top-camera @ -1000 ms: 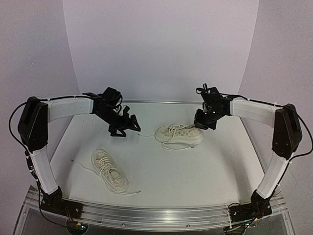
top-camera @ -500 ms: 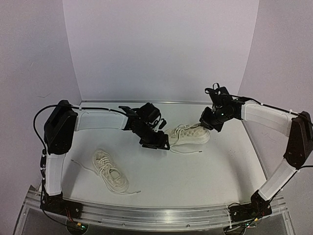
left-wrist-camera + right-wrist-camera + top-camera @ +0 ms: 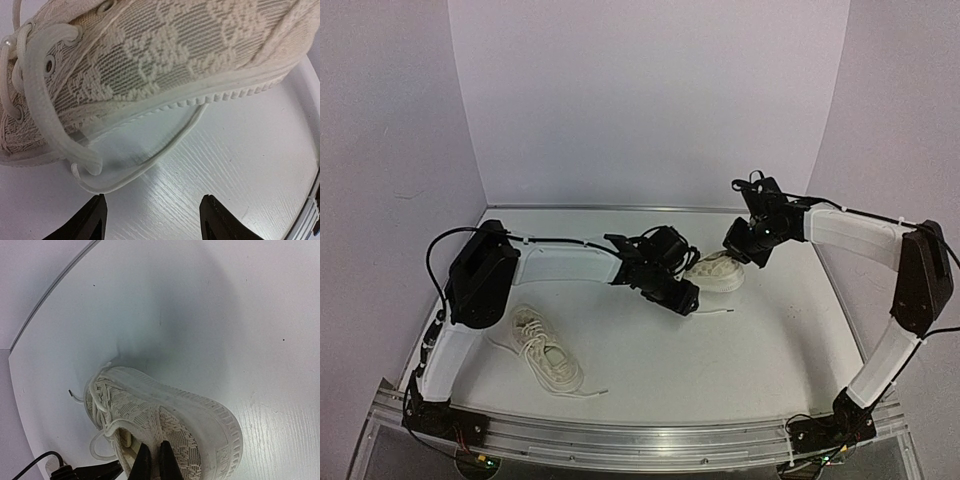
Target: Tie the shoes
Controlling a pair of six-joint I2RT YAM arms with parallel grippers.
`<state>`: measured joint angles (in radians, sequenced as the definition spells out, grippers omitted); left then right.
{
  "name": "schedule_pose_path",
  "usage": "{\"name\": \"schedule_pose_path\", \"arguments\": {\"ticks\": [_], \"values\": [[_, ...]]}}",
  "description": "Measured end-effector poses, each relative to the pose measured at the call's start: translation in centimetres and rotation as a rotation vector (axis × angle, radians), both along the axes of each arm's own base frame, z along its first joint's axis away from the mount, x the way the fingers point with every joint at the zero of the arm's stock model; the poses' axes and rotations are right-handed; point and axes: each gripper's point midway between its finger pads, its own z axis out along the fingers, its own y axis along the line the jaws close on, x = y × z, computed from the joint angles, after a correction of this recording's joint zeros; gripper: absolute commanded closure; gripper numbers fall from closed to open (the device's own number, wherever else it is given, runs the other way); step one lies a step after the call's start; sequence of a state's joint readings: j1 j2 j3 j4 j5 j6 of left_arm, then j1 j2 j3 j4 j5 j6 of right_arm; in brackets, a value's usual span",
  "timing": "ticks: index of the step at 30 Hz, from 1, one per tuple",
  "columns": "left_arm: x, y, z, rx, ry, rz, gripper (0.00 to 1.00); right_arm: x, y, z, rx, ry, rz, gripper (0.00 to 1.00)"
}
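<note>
- Top view: the far shoe point(image 3: 718, 272) is seen lying on the table point(image 3: 770, 350) towards the back, right of centre.
- The near shoe point(image 3: 542, 345) is placed well apart from the far shoe, to its front-left, with loose laces spread around it.
- The left gripper point(image 3: 682, 300) is set low at the far shoe's front-left side, just beside it. From this view it cannot be told how wide it stands.
- The right gripper point(image 3: 738, 255) is positioned at the far shoe's right end, touching it.
- Left wrist view: the side of the far shoe point(image 3: 165, 55) is shown close up, patterned fabric above a ribbed sole.
- A lace point(image 3: 167, 150) is laid in a loop on the table beside that sole.
- The left gripper point(image 3: 155, 220) is spread wide and nothing is held; its fingers point(image 3: 95, 220) are short of the lace loop.
- Right wrist view: the far shoe point(image 3: 200, 420) is seen from its heel end, with the laces at the far side.
- The right gripper point(image 3: 154, 462) is narrowed to a thin gap and pinched on the shoe's upper fabric near the opening.
</note>
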<state>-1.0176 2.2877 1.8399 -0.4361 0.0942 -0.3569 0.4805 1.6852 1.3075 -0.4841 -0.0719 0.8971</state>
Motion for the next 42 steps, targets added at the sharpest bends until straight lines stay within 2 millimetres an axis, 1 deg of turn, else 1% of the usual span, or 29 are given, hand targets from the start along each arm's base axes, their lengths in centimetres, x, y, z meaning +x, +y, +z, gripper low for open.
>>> {"name": "schedule_pose_path", "arguments": {"ticks": [7,12,14,17,21,22,24,29,32,34,36,38,40,42], "values": [[0.8,-0.4,-2.5,0.036,-0.051,-0.009,0.32,0.2,0.2,0.2,0.016,-0.007,-0.005,1.0],[0.6,-0.5,-4.2,0.06,-0.052,-0.021,0.3,0.2,0.3,0.3,0.025,-0.008,-0.007,1.0],[0.6,-0.7,-4.3,0.064,-0.058,-0.023,0.32,0.2,0.3,0.3,0.027,-0.008,-0.007,1.0],[1.0,-0.8,-4.2,0.085,-0.072,-0.02,0.4,0.3,0.3,0.3,0.027,-0.009,-0.007,1.0],[0.9,0.5,-4.8,0.157,-0.075,-0.019,0.48,0.3,0.3,0.3,0.027,-0.009,-0.007,1.0],[0.8,0.9,-5.0,0.174,-0.078,-0.024,0.5,0.3,0.3,0.3,0.027,-0.008,-0.007,1.0],[0.2,2.4,-5.2,0.224,-0.078,-0.043,0.52,0.3,0.2,0.2,0.029,-0.007,-0.009,1.0],[-2.5,8.8,-5.4,0.415,-0.032,-0.092,0.52,-0.3,-0.2,-0.5,0.03,0.01,-0.009,1.0],[-3.3,12.4,-4.8,0.48,0.005,-0.085,0.51,-0.9,-0.4,-1.2,0.027,0.025,-0.005,1.0],[-2.7,14.0,-3.8,0.482,0.018,-0.053,0.49,-1.3,-0.6,-1.6,0.029,0.033,-0.002,1.0],[-1.3,15.1,-2.4,0.454,0.024,0.003,0.48,-1.8,-0.7,-1.9,0.03,0.042,0.003,1.0],[0.1,15.7,-1.2,0.416,0.021,0.057,0.46,-2.6,-0.8,-2.2,0.034,0.049,0.012,1.0],[1.2,16.0,-0.4,0.38,0.021,0.101,0.43,-3.5,-1.0,-2.5,0.043,0.057,0.022,1.0],[1.4,15.9,-0.3,0.358,0.034,0.12,0.4,-4.6,-1.2,-2.8,0.052,0.065,0.037,1.0]]}}
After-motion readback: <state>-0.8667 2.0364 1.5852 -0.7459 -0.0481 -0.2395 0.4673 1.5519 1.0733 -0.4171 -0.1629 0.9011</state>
